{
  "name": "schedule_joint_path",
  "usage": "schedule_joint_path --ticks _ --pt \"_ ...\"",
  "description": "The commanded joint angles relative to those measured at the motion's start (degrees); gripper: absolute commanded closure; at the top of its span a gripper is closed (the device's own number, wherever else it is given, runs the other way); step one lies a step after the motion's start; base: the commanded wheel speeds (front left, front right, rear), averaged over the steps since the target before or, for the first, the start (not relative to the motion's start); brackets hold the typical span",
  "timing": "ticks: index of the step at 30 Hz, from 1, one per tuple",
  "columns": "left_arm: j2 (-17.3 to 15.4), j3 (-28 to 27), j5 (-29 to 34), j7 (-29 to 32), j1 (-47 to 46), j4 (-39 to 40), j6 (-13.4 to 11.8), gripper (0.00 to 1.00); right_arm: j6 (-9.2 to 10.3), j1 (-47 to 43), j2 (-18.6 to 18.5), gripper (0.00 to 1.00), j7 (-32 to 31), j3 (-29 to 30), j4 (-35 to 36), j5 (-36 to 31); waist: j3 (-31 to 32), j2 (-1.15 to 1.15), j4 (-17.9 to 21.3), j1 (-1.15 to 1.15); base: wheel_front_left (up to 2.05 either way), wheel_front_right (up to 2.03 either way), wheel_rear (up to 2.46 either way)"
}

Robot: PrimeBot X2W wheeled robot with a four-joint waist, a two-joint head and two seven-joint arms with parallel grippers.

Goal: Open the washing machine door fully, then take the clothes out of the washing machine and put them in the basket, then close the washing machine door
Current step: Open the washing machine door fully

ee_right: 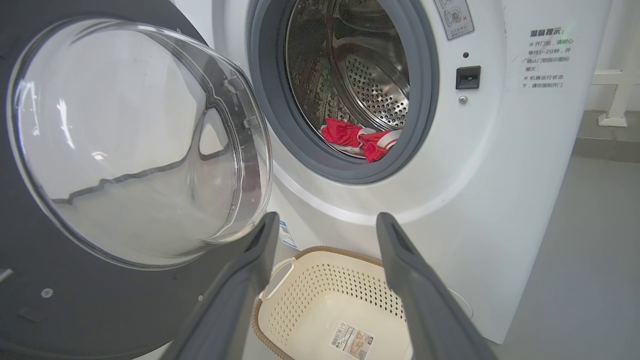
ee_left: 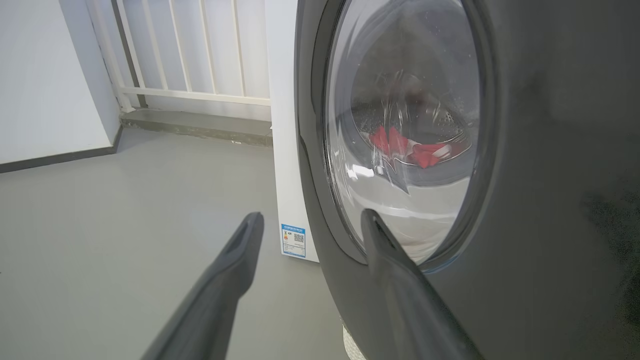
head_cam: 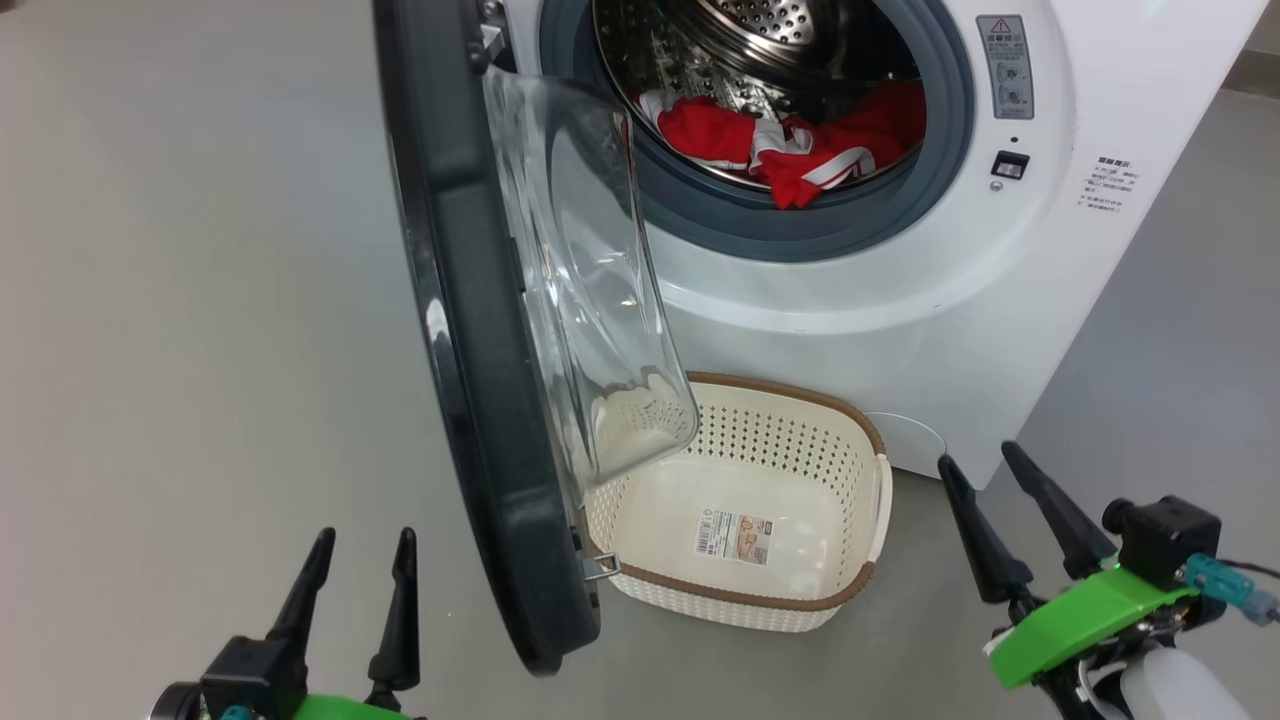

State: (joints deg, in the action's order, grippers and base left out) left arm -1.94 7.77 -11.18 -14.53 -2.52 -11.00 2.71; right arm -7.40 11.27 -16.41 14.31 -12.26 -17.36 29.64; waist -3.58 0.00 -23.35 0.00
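Clothes (head_cam: 800,150), red with white stripes, lay in a heap at the bottom of the steel drum (head_cam: 760,20), just behind the grey gasket (head_cam: 780,235). The washer (head_cam: 900,300) stood on the grey floor (head_cam: 150,300) with its door (head_cam: 480,350) swung out from the left side of the opening, almost edge-on to the head view, its clear glass bowl (head_cam: 590,280) bulging towards the right. The basket (head_cam: 790,392) sat on the floor just before the washer, below the opening, one corner hidden behind the bowl; a paper label (head_cam: 735,535) lay on its bottom.

The left fingers (head_cam: 400,600) were spread wide and grasped nothing, low at the left on the door's outer side. In the left wrist view one of them crossed the black frame; whether it touched could not be told. The right fingers (head_cam: 985,550) were likewise released and empty, low at the right, pointing towards the washer and basket and apart from both.
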Motion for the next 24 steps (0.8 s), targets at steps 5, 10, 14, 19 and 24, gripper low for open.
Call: schedule_joint_path --ticks 5,10,14,19,24 --pt "-0.94 -1.87 0.21 -0.47 -0.66 1.17 -0.32 0.00 -0.09 -1.29 0.20 0.00 0.68 -0.92 -0.14 -1.99 0.08 0.00 -0.12 0.00 0.00 0.00 0.00" --pt "-0.94 -1.96 0.09 -0.47 -0.72 1.24 -0.38 0.00 -0.09 -1.31 0.29 0.00 0.69 -0.89 -0.52 -2.19 0.00 0.00 -0.04 0.00 0.00 0.00 0.00" --pt "-0.94 -2.18 0.23 -0.47 -1.00 1.72 -0.61 0.00 -0.09 -1.18 0.24 0.00 0.69 -0.78 -0.64 -2.37 0.02 0.00 0.04 0.00 0.00 0.00 0.00" --pt "-0.94 -3.22 -0.11 -0.47 -1.44 3.73 -1.02 0.79 -0.09 -1.26 0.14 0.00 0.69 -0.59 -0.54 -3.03 0.22 0.00 -0.08 0.00 0.00 0.00 0.00" --pt "-0.94 -4.85 0.22 -0.47 -1.95 6.70 -1.27 1.00 -0.09 -1.55 0.16 0.00 0.69 -0.35 -0.25 -4.33 0.65 0.00 -0.22 0.00 0.00 0.00 0.00"
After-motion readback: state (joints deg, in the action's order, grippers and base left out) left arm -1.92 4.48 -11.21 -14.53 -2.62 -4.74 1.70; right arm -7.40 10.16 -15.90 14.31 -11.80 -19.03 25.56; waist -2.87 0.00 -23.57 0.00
